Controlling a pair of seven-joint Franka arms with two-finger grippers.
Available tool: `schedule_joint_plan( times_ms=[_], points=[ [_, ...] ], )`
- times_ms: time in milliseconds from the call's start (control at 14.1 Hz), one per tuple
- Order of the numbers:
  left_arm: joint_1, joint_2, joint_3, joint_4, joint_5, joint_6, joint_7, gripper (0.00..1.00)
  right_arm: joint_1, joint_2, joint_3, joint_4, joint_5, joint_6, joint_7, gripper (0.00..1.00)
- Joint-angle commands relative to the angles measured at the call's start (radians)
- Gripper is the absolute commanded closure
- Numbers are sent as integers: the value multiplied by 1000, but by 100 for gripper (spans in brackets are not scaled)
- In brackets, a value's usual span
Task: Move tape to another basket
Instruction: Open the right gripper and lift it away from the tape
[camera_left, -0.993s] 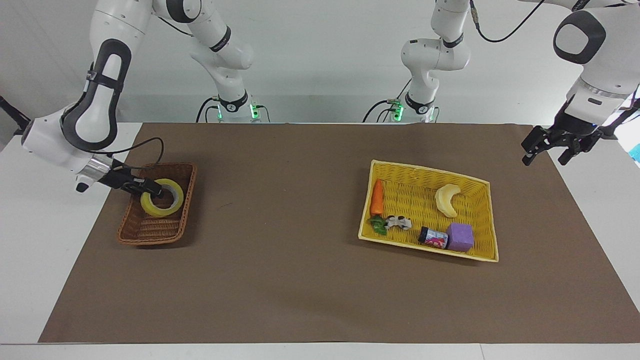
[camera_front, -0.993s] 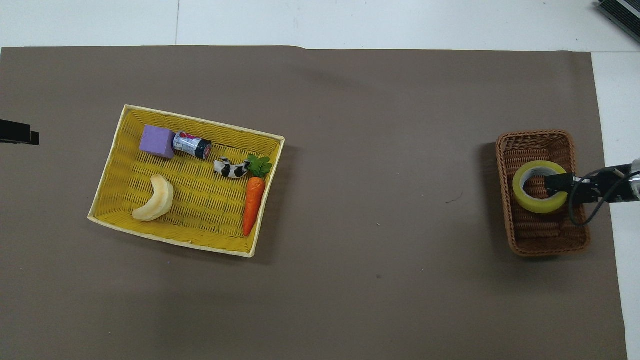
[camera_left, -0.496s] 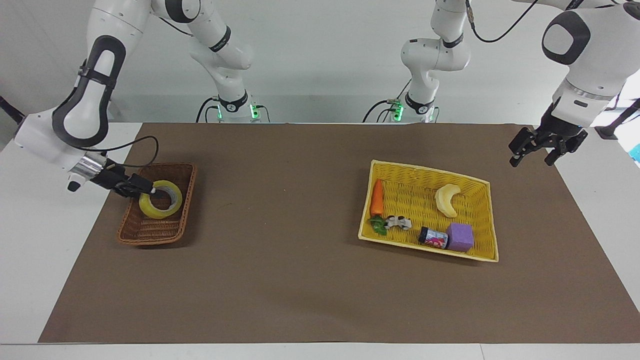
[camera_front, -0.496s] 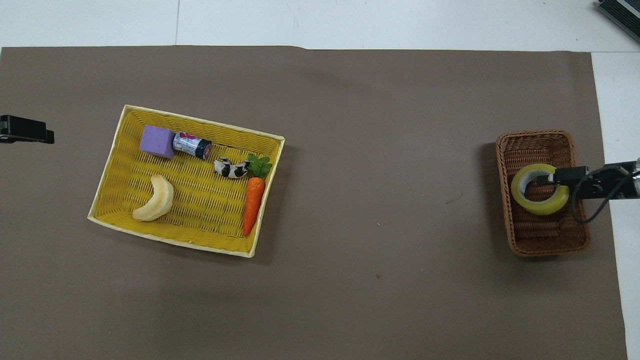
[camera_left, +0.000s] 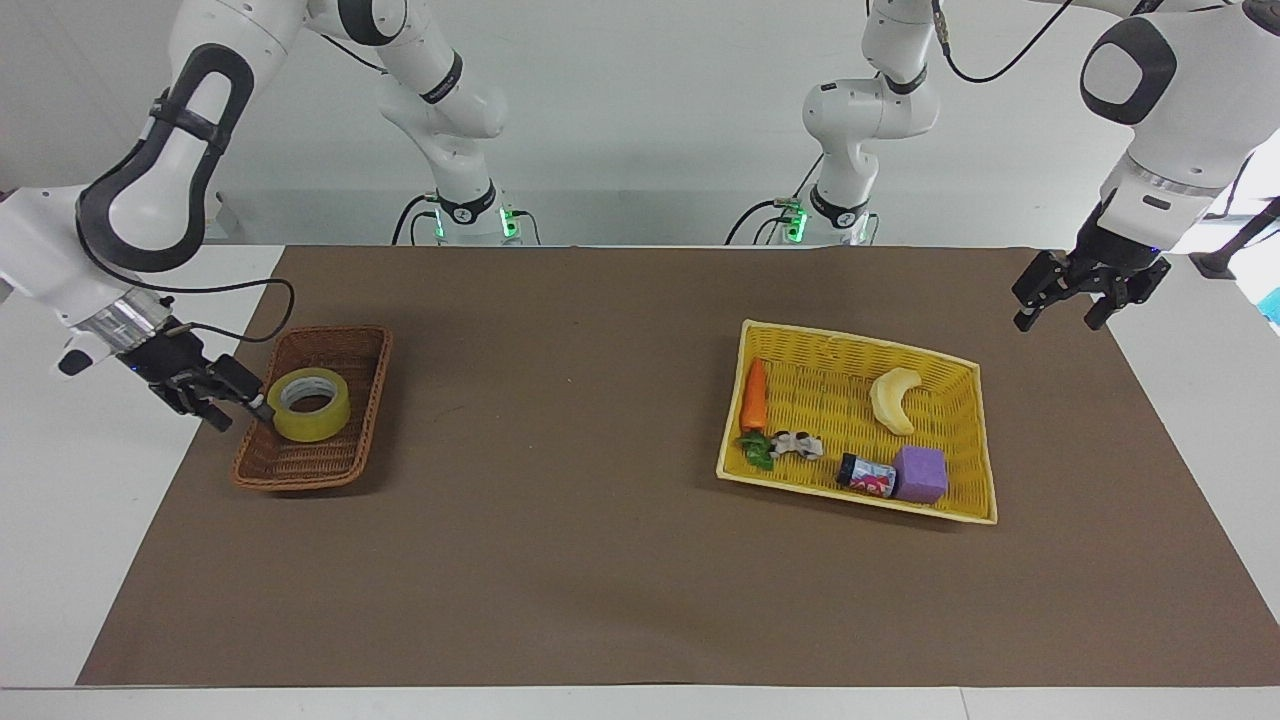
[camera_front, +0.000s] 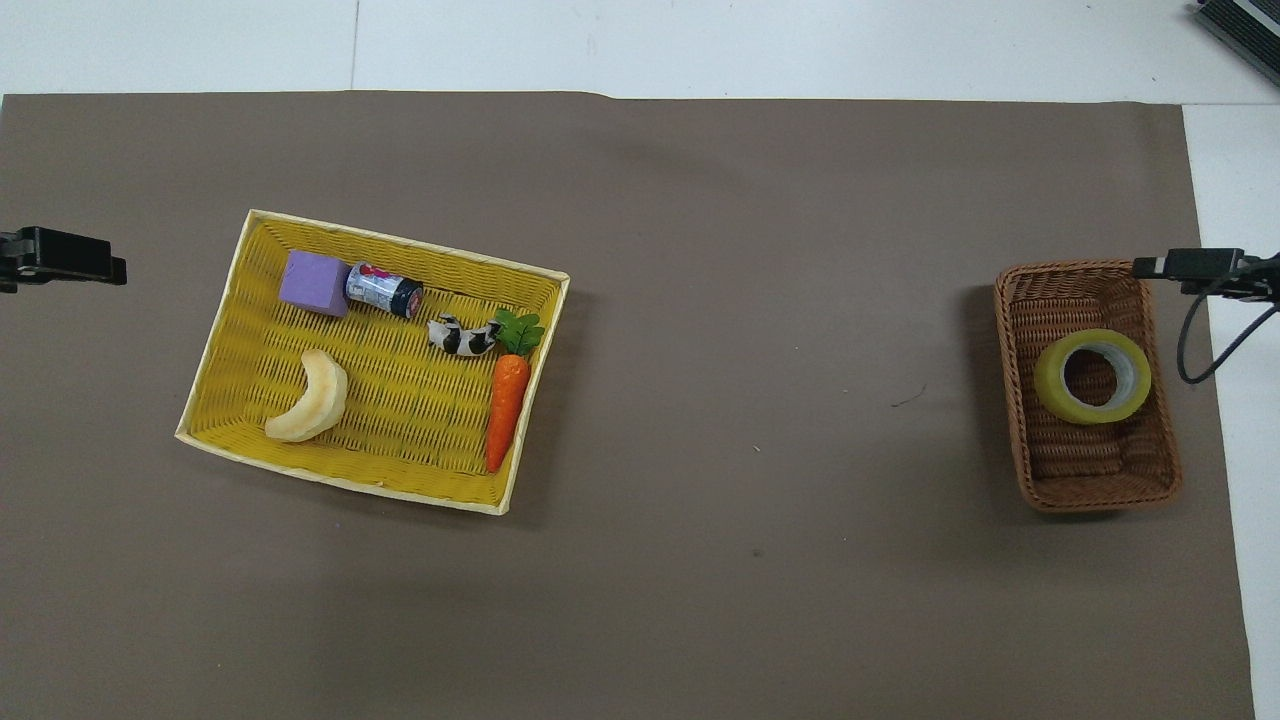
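Note:
The tape (camera_left: 308, 404), a yellow roll with a white core, lies flat in the brown wicker basket (camera_left: 378, 372) at the right arm's end of the table. It also shows in the overhead view (camera_front: 1092, 376), in the middle of the basket (camera_front: 1090, 472). My right gripper (camera_left: 240, 412) is open and empty, just outside the basket's rim and apart from the tape; its tip shows in the overhead view (camera_front: 1150, 266). My left gripper (camera_left: 1058, 322) is open and empty in the air over the mat's edge at the left arm's end of the table; it also shows in the overhead view (camera_front: 110, 270).
A larger yellow woven basket (camera_left: 850, 335) toward the left arm's end holds a carrot (camera_left: 755, 394), a banana (camera_left: 893, 399), a purple block (camera_left: 921, 474), a small can (camera_left: 866, 476) and a little cow figure (camera_left: 797, 445). A brown mat (camera_left: 560, 400) covers the table.
My right gripper has let go of the tape and drawn back out of the brown basket. The tape has settled flat in it. My left gripper has shifted slightly inward over the mat.

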Motion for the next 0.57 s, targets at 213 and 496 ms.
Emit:
schedule_joint_plan(
  times_ms=[213,496],
  points=[
    [22,-19,-16,24,31,-107,-3,0,126,-58,5,75,-308,8,233,0],
    [19,-42,-17,24,51,-128,14,0,224,-131,7,65,-408,-83,441,0]
  ],
)
